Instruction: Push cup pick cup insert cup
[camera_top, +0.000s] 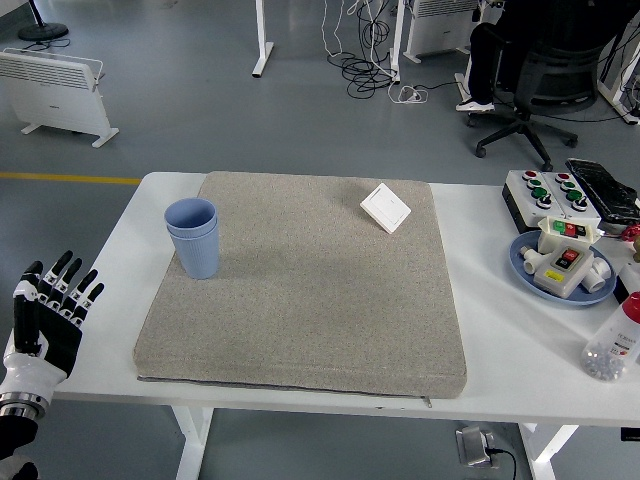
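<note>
Bright, even indoor light, likely from overhead, soft faint shadow beside the blue cups (193, 236), no glare, sharp focus throughout

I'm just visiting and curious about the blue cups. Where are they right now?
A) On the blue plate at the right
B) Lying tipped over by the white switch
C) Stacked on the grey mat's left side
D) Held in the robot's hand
C: the stacked blue plastic cups stand upright on the grey felt mat, left side, with the robot's left hand apart, open and empty.

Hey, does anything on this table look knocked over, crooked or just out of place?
Nothing is spilled or tipped. The blue cups stand upright, nested, on the grey mat. Only the white switch plate lies askew, turned diagonal to the mat's edges near its far right corner.
</note>
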